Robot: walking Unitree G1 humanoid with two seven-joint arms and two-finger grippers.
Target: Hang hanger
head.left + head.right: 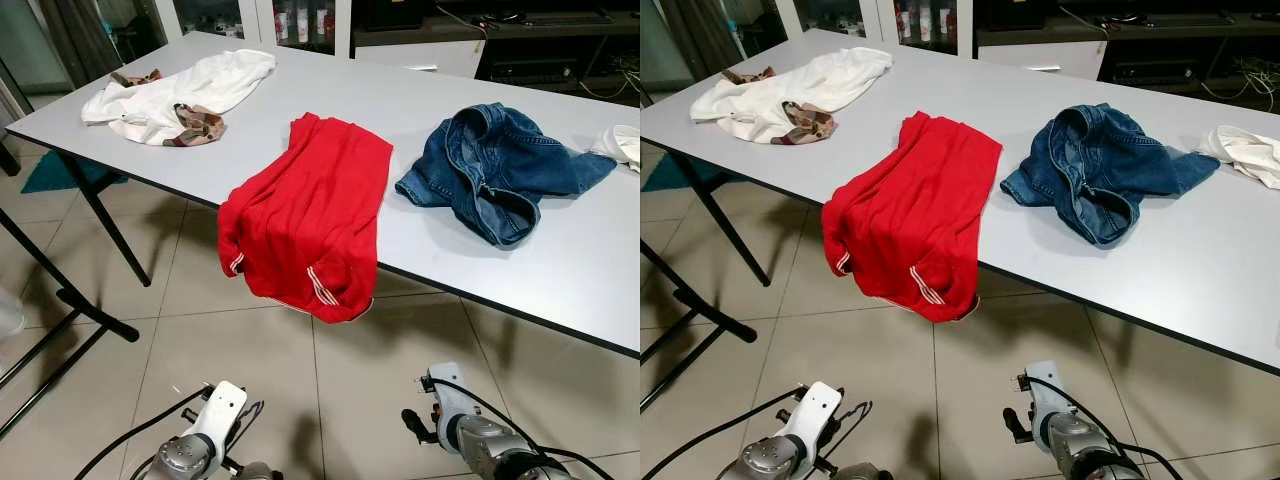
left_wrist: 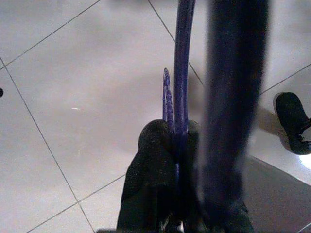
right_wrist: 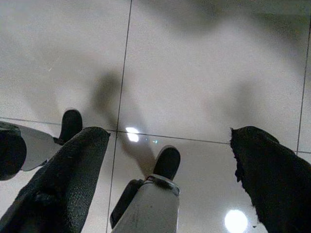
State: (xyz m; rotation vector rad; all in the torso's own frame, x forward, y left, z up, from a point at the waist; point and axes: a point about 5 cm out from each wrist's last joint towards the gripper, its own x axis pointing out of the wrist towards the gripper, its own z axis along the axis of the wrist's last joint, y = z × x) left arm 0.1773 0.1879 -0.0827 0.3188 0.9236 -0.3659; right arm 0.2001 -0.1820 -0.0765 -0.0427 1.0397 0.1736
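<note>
The left pincer [image 2: 177, 141] is clenched on a thin purple hanger [image 2: 181, 73], whose wire runs up out of the fingers [image 2: 155, 145] over the tiled floor [image 2: 73, 73]. So the hanger is in hand, low at the robot's left side, well below the tabletop [image 1: 420, 110]. The right pincer [image 3: 167, 145] hangs released, jaws wide apart, pointing at the floor.

On the tabletop lie a white garment [image 1: 180, 95] at the far left, a red shirt [image 1: 305, 215] draped over the near edge, jeans [image 1: 495, 170] to its right, and another white cloth [image 1: 1250, 152] at the far right.

The hanger looks light, thin and stiff, likely smooth enough to twist in the grip. The present hold seems to pinch two strands together, which should resist turning. A dark rack frame [image 1: 60, 300] stands at the left; whether that is the rail to hang it on I cannot tell.
</note>
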